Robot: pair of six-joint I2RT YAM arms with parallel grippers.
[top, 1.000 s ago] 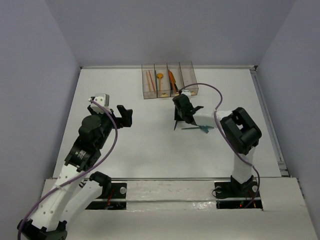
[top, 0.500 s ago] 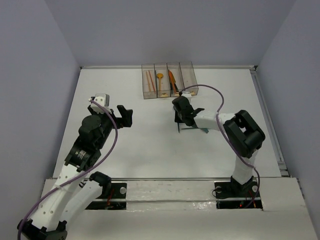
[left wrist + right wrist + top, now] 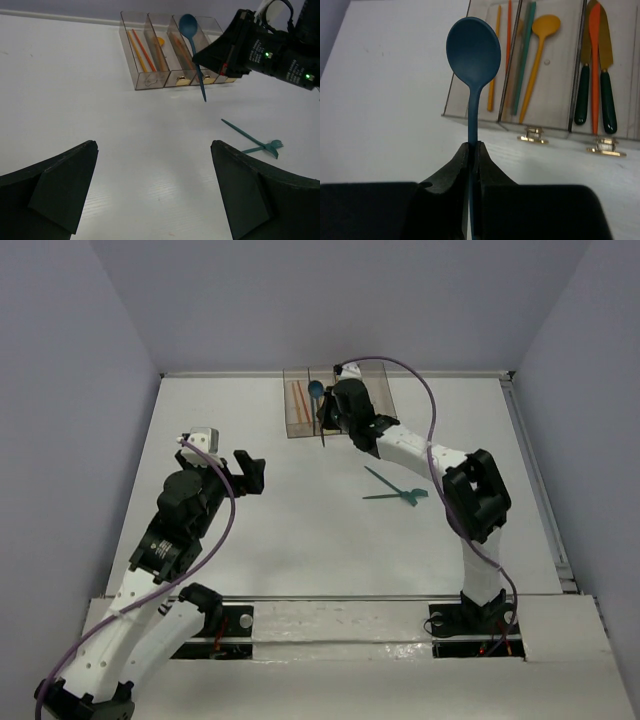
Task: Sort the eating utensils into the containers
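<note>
My right gripper (image 3: pixel 333 418) (image 3: pixel 474 145) is shut on the handle of a blue round-headed spoon (image 3: pixel 473 47). It holds the spoon above the table at the near end of the clear bins (image 3: pixel 379 392), with the spoon head (image 3: pixel 316 388) over the two left bins. The left bin holds orange sticks (image 3: pixel 508 20). The second bin holds an orange spoon (image 3: pixel 544 25) and a teal piece. The third bin holds green-handled knives (image 3: pixel 607 95). A teal fork (image 3: pixel 407 495) and a teal stick (image 3: pixel 379 479) lie on the table. My left gripper (image 3: pixel 251 474) (image 3: pixel 154 167) is open and empty.
A raised rim (image 3: pixel 530 470) runs along the table's right side and a back wall edge (image 3: pixel 220 373) behind the bins. The right arm's purple cable (image 3: pixel 425 405) loops over the rightmost bin. The white table (image 3: pixel 75 90) lies between my left gripper and the bins.
My right gripper has moved away and to the left, from beside the teal pieces up to the bins, carrying the blue spoon. The left arm has not moved.
</note>
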